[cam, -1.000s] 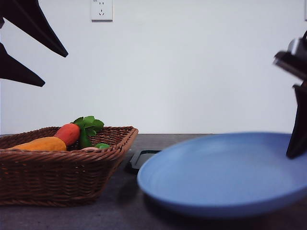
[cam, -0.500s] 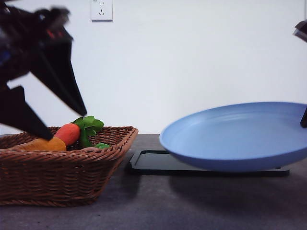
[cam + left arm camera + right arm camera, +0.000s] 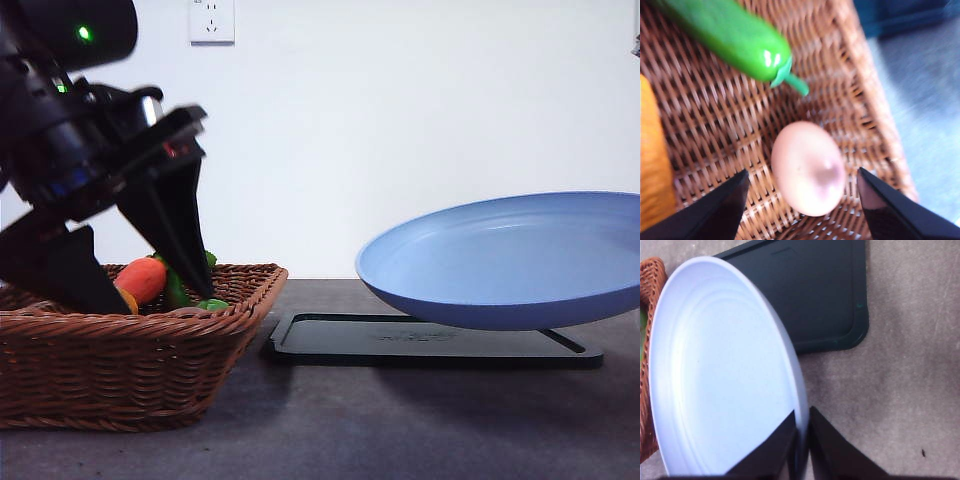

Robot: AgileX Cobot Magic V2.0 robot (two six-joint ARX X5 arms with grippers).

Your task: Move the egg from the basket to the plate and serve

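The egg (image 3: 808, 168) lies on the woven floor of the basket (image 3: 130, 345), near the basket's right side wall. It is small, smooth and round, with no flat spot. It looks light. A smooth round thing like this can slip or roll away when pushed. If it is a real egg, it could crack under a hard squeeze.

The left tool (image 3: 802, 207) is down inside the basket with its two fingers wide apart. One finger is on each side of the egg, and neither one is touching it. The best place to hold the egg is across its fat middle, one finger on each side. The squeeze should be slow and soft. A grip too near a tip would likely make it pop out.

A shiny green vegetable (image 3: 732, 37) lies a little way from the egg, and an orange vegetable (image 3: 652, 165) lies farther off by one finger. In the front view a red-orange carrot (image 3: 143, 279) sits in the basket too.

The right tool (image 3: 801, 442) is pinched tight on the rim of the blue plate (image 3: 510, 262). The plate is held up in the air on the right, above the black tray (image 3: 425, 341) on the desk (image 3: 330, 420). The plate is wide and stiff, and it tips a bit, so a rolling egg could slide off it.
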